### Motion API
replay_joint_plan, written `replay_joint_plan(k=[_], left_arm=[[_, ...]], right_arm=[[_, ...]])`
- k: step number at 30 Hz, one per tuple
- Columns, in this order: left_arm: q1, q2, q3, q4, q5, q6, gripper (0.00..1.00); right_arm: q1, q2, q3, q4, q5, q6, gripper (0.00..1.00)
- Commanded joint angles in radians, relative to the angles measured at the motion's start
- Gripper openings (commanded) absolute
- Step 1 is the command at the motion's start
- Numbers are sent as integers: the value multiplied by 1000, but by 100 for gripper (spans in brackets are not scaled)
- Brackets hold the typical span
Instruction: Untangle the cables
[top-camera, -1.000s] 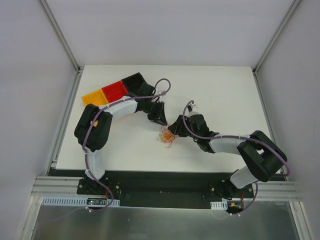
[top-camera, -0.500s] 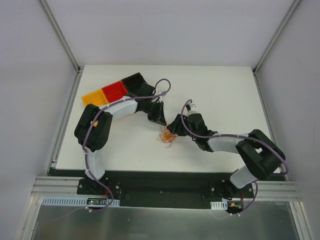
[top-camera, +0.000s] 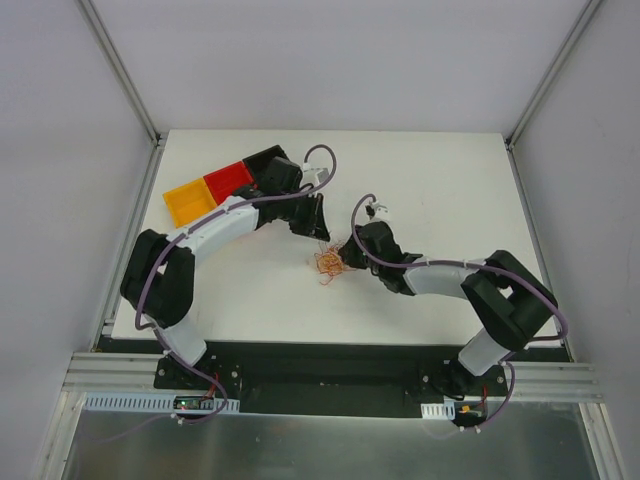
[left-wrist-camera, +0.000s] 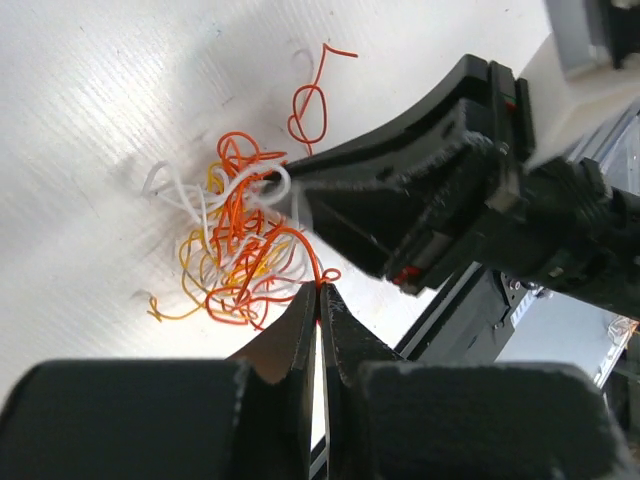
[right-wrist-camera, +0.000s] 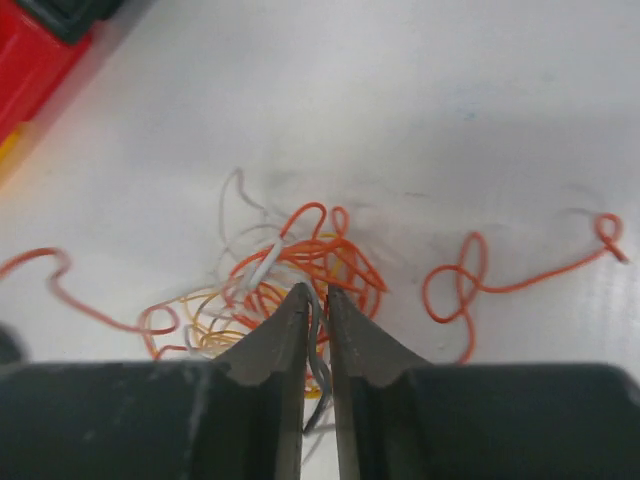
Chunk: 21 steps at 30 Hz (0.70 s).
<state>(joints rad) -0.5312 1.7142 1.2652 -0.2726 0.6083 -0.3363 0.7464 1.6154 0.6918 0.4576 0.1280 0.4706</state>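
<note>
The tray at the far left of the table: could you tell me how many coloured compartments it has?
3. The tray holds a yellow compartment at its left end, a red compartment in the middle, and a black compartment at the right, partly covered by the left arm.

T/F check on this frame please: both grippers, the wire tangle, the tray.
1. The left gripper is shut on a wire of the tangle. True.
2. The tangle lies inside the tray. False: it lies on the table, between the two grippers.
3. The right gripper has wires between its nearly closed fingers. True.
4. All the wires are red. False: orange, yellow and white strands show too.
</note>
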Motion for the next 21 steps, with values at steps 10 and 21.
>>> replay_joint_plan(k=[10, 21], left_arm=[[-9, -491, -216, 4, -200, -88, 0], [-9, -1087, -126, -285, -625, -80, 0]], right_arm=[[13, -176, -34, -318, 626, 195, 1], [-105, -348, -86, -514, 834, 332, 1]])
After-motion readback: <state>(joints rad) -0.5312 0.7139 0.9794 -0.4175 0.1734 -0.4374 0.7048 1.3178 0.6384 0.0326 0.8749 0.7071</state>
